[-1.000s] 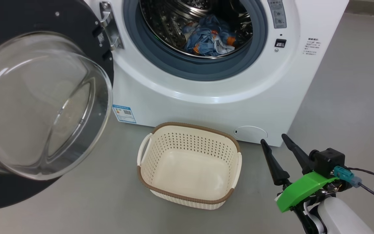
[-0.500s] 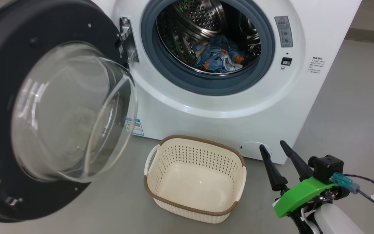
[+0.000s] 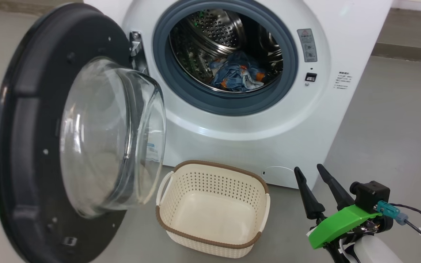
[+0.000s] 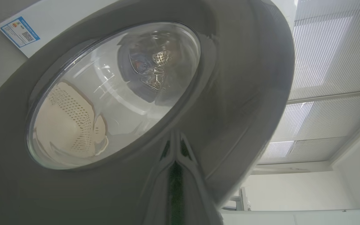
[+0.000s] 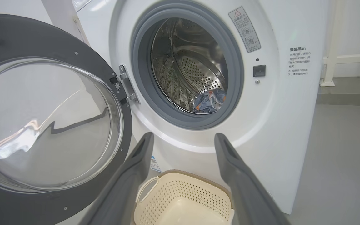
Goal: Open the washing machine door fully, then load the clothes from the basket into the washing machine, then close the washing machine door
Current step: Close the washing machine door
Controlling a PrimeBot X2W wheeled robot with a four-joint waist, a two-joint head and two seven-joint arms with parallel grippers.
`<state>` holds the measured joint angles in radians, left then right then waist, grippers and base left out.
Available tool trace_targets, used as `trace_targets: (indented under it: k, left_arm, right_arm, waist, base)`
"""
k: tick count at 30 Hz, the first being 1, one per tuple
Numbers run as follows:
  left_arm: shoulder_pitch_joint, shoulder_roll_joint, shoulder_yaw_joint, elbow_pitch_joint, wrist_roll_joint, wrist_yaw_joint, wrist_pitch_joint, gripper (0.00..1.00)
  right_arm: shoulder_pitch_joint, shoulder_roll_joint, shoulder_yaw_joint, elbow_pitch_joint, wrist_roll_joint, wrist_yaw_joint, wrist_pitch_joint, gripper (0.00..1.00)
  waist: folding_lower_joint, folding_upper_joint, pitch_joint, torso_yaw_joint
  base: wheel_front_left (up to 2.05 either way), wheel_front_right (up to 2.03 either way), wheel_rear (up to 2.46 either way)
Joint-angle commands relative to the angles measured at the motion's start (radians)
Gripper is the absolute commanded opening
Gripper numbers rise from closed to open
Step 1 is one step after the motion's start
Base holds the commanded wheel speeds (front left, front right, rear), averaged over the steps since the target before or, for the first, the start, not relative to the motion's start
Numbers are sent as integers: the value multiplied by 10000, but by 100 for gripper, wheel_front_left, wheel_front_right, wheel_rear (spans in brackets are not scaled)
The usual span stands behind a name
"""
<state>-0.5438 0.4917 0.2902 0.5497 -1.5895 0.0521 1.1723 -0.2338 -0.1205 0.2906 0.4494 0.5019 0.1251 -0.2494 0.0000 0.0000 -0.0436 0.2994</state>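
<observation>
Since one second earlier the head camera had shifted, and the washing machine door (image 3: 24,109) also seemed turned further toward the opening, its glass bowl (image 3: 115,135) seen more from the side. At 12 o'clock of the head view the clothes (image 3: 238,75) lay in the drum (image 3: 210,33) of the washing machine (image 3: 239,135); the basket (image 3: 210,180) stood empty at 6 o'clock. The left gripper (image 4: 174,147), fingers pressed together and holding nothing, seemed to lean on the outer face of the door. The right gripper (image 3: 308,168) hung spread at 4 o'clock, apart from everything. I judged the door stiff and heavy, with fragile glass and a glossy, slippery face; the best place to push was the rim far from the hinge (image 3: 136,44). A blue energy sticker (image 4: 19,31), a grey warning label (image 3: 307,45) with a red triangle and some printed Chinese lines (image 3: 343,80) were visible, too small to read; I could not make out any brand name.
</observation>
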Motion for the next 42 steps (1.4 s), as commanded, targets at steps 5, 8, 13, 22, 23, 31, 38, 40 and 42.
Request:
trace_targets:
  k: [5, 8, 13, 22, 23, 31, 38, 40, 42]
  left_arm:
    - [727, -186, 122, -2452, -485, 942, 639, 0]
    - [1191, -501, 3, -3541, -533, 1281, 704, 0]
    - [1651, -938, 34, -4666, -595, 1563, 514, 0]
    - [2066, -1695, -27, -5561, -490, 1619, -36, 0]
    - [2083, -1749, -21, -5590, -465, 1598, -104, 0]
    - [1975, -2025, 75, -5525, -403, 1338, -468, 0]
    - [1749, -2345, 113, -5331, -272, 965, -926, 0]
    - [1681, -2399, 117, -5265, -201, 905, -1060, 0]
    - [1596, -2425, 119, -5179, -115, 822, -1186, 0]
  right_arm:
    - [41, 105, 32, -360, -58, 56, -122, 100]
    - [31, 132, -21, -403, -88, 56, -122, 100]
    - [7, 155, -50, -437, -137, 56, -123, 100]
    - [-35, 68, -66, -454, -210, 56, -123, 100]
    - [-36, 54, -73, -460, -217, 56, -123, 100]
    - [-50, -16, -52, -477, -274, 56, -123, 100]
    - [-105, -17, -5, -490, -272, 56, -124, 100]
    - [-106, -3, 46, -492, -256, 56, -124, 100]
    - [-112, 10, 69, -502, -250, 56, -124, 100]
  waist:
    - [0, 0, -19, -457]
    - [0, 0, -8, -734]
    - [0, 0, 13, -1310]
    - [0, 0, 84, -2635]
    - [0, 0, 100, -2792]
    - [0, 0, 271, -3747]
    - [0, 0, 347, -4418]
    - [0, 0, 378, -4576]
    - [0, 0, 427, -4714]
  base:
    - [0, 0, 0]
    - [0, 0, 0]
    - [0, 0, 0]
    - [0, 0, 0]
    - [0, 0, 0]
    - [0, 0, 0]
    - [0, 0, 0]
    - [0, 0, 0]
    - [0, 0, 0]
